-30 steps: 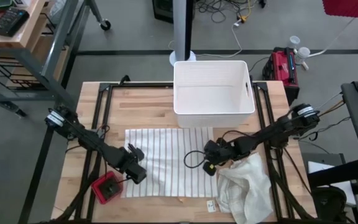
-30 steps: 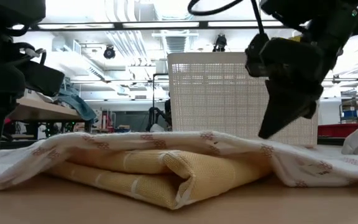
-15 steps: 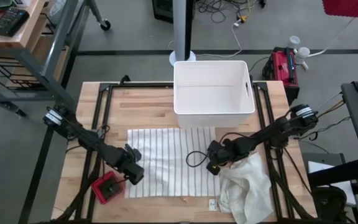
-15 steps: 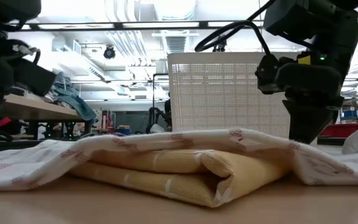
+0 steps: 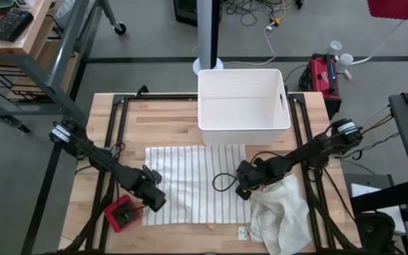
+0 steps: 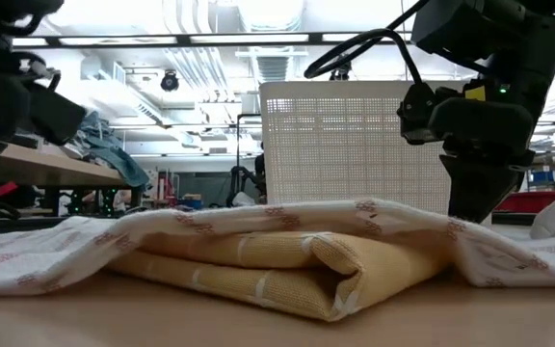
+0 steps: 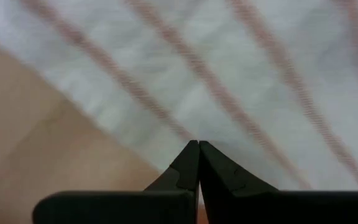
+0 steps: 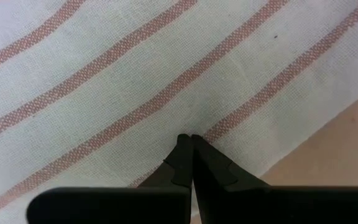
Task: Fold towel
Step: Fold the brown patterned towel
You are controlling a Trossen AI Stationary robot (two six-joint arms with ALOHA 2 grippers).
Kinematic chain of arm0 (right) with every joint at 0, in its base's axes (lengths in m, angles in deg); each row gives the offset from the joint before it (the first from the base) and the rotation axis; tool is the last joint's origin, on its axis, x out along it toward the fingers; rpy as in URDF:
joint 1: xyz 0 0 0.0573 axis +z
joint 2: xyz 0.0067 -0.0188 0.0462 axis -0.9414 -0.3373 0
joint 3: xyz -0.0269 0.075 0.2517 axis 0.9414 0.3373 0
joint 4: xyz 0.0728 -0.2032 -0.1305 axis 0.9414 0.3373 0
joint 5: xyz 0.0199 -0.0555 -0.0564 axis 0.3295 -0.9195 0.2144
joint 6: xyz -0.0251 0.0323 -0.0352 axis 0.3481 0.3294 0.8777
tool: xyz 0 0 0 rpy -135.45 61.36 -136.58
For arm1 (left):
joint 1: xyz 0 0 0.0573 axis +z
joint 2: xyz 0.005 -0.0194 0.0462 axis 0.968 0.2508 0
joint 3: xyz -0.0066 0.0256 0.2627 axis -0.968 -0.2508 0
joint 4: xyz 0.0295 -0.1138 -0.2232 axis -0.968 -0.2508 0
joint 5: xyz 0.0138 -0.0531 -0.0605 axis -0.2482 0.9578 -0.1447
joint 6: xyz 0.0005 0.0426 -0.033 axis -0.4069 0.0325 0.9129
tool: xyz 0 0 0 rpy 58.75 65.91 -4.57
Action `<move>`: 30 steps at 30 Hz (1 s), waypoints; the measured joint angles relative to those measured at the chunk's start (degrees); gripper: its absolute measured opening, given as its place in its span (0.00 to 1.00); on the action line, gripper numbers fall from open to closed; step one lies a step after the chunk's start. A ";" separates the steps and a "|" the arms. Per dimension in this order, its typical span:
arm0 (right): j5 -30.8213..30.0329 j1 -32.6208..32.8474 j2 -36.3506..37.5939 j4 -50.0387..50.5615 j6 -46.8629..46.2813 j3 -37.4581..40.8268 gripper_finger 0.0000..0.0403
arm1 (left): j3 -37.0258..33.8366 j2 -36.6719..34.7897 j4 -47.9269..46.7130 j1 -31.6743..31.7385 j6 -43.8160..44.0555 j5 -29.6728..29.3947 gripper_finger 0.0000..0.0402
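Striped towel (image 5: pixel 193 183) spread flat on the wooden table (image 5: pixel 161 120), in front of the white basket (image 5: pixel 243 106)
Left gripper (image 5: pixel 154 200) closed over its left edge, right gripper (image 5: pixel 242 190) closed at its right edge, neither holding cloth

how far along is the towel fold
Early. Done: the striped towel lies spread flat on the table, no fold visible from above. In hand: the left gripper and right gripper, both shut, sit at its opposite edges. Left: the fold itself. A crumpled cloth lies beside it.
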 joint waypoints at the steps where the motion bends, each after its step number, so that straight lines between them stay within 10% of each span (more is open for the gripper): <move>1: 0.02 0.00 0.01 -0.01 0.01 0.01 0.00 | 0.01 0.00 1.37 0.00 -0.06 -0.40 0.00; 15: -1.22 0.45 -0.05 -0.48 0.45 0.02 0.00 | -1.81 0.85 -6.23 -0.24 6.06 9.61 0.00; 30: -2.99 0.87 5.97 -0.47 2.47 0.21 0.00 | 3.95 -0.15 -6.81 -0.61 -0.01 -1.19 0.00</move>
